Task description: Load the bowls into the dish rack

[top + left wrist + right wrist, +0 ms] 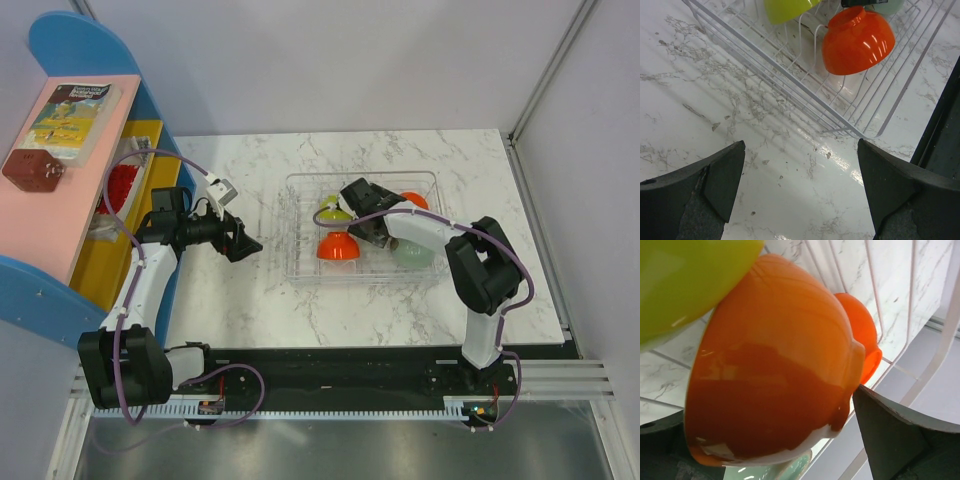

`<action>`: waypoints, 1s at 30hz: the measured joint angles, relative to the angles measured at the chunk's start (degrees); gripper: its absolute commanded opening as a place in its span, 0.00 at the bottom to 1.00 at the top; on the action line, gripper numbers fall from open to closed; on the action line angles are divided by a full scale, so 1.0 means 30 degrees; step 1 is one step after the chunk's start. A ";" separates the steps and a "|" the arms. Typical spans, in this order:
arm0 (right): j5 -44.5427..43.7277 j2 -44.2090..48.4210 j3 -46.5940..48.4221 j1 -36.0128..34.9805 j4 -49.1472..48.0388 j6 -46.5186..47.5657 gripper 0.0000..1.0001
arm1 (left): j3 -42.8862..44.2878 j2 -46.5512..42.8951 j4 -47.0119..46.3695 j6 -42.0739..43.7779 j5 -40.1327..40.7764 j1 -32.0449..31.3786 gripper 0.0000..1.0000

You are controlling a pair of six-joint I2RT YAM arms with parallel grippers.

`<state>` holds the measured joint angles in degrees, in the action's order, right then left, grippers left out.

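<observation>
The clear dish rack [362, 279] sits mid-table. In it lie a lime green bowl [333, 213], a red-orange bowl [338, 246], an orange bowl [413, 200] and a pale mint bowl [410, 253]. My right gripper [355, 195] hangs over the rack's middle. In the right wrist view it [769, 400] is open, with an orange bowl [775, 365] tilted on its side between the spread fingers [895, 440]; the lime bowl [685, 275] leans on top. My left gripper [245, 243] [801, 142] is open and holds nothing, raised over bare marble left of the rack [790, 75].
A blue and pink shelf [70, 170] with a book [75, 115] and a yellow bin [120, 215] stands along the table's left edge, close behind my left arm. Grey walls close the back and right sides. A black rail [340, 375] runs along the near edge.
</observation>
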<state>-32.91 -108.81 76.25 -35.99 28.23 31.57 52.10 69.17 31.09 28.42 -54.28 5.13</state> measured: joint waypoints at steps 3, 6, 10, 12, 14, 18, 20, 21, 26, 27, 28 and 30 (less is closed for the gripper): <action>0.0780 0.0000 0.0073 -0.0007 0.0845 0.0087 0.98 | 0.0000 0.0000 0.0007 0.0000 0.0000 0.0007 1.00; 0.1938 0.0036 0.0481 -0.0022 0.2157 0.0277 0.98 | 0.0000 0.0000 0.0000 0.0000 0.0000 0.0007 1.00; 0.3388 0.0204 0.1311 0.0000 0.3512 0.0444 0.98 | 0.0000 0.0000 0.0007 0.0000 0.0000 0.0015 1.00; 0.3912 0.0284 0.1654 0.0087 0.3920 0.0430 0.98 | 0.0000 0.0000 0.0000 0.0000 0.0000 0.0015 1.00; 0.4473 0.0342 0.1923 0.0204 0.4175 0.0393 0.98 | 0.0000 0.0000 0.0007 0.0000 0.0000 0.0015 1.00; 0.5894 0.0444 0.2630 0.0423 0.4503 0.0299 0.98 | 0.0000 0.0000 0.0000 0.0000 0.0000 0.0015 1.00; 0.6630 0.0503 0.3053 0.0525 0.4823 0.0219 0.98 | 0.0000 0.0000 0.0000 0.0000 0.0000 0.0015 1.00; 0.6972 0.0568 0.3235 0.0568 0.4983 0.0189 0.98 | 0.0000 0.0000 0.0007 0.0000 0.0000 0.0015 1.00; 0.9122 0.1115 0.4342 0.1217 0.6113 -0.0182 0.98 | 0.0000 0.0000 0.0000 0.0000 0.0000 0.0015 1.00; 0.9522 0.1297 0.4466 0.1464 0.6237 -0.0284 0.98 | 0.0000 0.0000 0.0000 0.0000 0.0007 0.0015 1.00; 0.9945 0.1486 0.4532 0.1719 0.6382 -0.0401 0.97 | 0.0000 0.0000 0.0000 0.0000 0.0000 0.0015 1.00; 1.1176 0.2025 0.4575 0.2601 0.6703 -0.0685 0.89 | 0.0000 0.0000 0.0007 0.0000 0.0000 0.0015 1.00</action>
<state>0.62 -102.74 89.97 -28.18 48.34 29.52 52.10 69.17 31.11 28.42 -54.28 5.17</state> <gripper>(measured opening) 0.975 0.993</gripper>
